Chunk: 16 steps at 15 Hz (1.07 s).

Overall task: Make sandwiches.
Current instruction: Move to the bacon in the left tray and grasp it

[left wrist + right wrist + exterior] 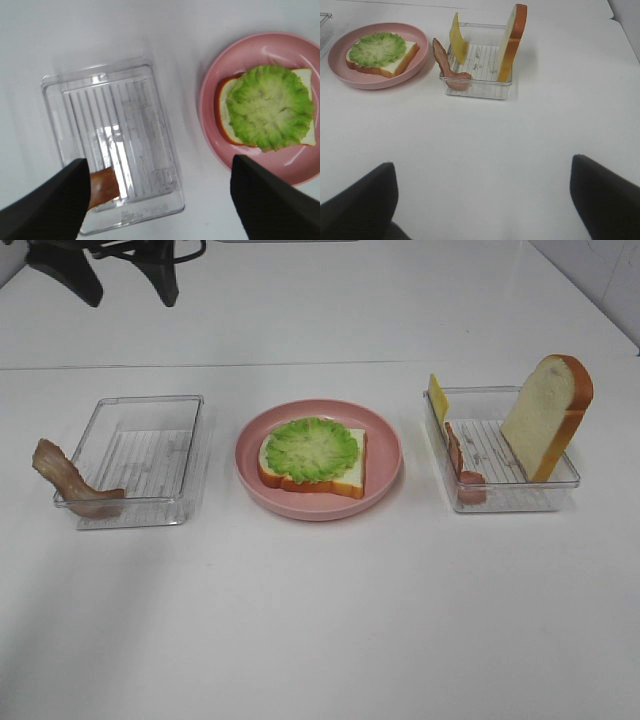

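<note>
**On the pink plate, a sandwich barely begun**

On the pink plate [385, 455] we have the sandwich's base only: one bread slice [352, 468] lying flat, white and spongy-looking with an orange-brown crust, and a ruffled green lettuce leaf [311, 448] covering most of it. By our reckoning about a third is done; bacon, cheese and the top slice are left.

Beside the plate on the left arm's side stands a clear ribbed tray [150, 400], bare except for a wavy brown bacon strip [70, 480] hooked over its outer corner, one end hanging outside.

Beside the plate on the other side, a second clear tray [500, 502] holds the rest: a thin yellow cheese slice [438, 397] and another bacon strip [458, 455] leaning on the wall nearest the plate, and a thick upright bread slice [545, 415] propped at the far wall.

We see the left gripper [160, 165] above the first tray and the plate's edge, fingers spread wide, holding nothing. The right gripper [482, 165] hangs over bare table, well apart from the plate, equally wide and empty-handed.
</note>
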{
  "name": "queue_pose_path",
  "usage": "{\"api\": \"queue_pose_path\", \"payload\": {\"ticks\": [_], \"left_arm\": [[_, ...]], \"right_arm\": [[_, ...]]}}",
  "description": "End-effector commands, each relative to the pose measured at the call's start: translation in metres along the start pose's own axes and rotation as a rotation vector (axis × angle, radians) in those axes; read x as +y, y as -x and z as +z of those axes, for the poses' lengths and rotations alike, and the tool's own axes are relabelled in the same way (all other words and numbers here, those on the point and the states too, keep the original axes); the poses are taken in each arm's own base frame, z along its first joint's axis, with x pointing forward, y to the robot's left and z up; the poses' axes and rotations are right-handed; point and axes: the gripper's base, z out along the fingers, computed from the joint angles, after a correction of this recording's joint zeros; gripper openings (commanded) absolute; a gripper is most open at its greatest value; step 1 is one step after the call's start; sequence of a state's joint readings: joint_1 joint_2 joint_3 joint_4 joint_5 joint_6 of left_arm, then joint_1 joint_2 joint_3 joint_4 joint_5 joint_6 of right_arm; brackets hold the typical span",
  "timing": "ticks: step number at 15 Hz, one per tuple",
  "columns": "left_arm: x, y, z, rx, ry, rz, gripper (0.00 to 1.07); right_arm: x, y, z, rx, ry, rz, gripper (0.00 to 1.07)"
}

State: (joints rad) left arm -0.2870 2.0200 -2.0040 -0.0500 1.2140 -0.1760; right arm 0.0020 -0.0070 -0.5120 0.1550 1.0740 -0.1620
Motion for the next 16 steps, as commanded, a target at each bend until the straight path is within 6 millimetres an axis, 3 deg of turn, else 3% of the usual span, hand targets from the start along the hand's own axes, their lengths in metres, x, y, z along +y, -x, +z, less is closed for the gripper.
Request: {"api": "queue_pose_path", "payload": {"ticks": [1,6,7,11,14,16], "left_arm": [[0.019,-0.025,-0.021,0.082,0.047,-0.044,0.74],[0.063,-0.065,-0.037,0.146,0.173,-0.145,0.74],[0.079,-0.079,-0.028,0.204,0.205,-0.174,0.74],[0.097,-0.096,0.001,0.213,0.217,-0.208,0.74],[0.098,-0.098,0.016,0.154,0.197,-0.213,0.74],[0.099,-0.095,0.041,0.169,0.170,-0.231,0.74]], "right_arm": [[0.000,-0.001,0.000,-0.014,-0.003,-0.006,0.87],[0.000,-0.001,0.000,-0.014,-0.003,-0.006,0.87],[0.000,-0.001,0.000,-0.014,-0.003,-0.006,0.87],[0.000,-0.001,0.000,-0.014,-0.003,-0.006,0.87],[0.000,-0.001,0.000,-0.014,-0.003,-0.006,0.87],[0.000,-0.001,0.000,-0.014,-0.003,-0.006,0.87]]}}
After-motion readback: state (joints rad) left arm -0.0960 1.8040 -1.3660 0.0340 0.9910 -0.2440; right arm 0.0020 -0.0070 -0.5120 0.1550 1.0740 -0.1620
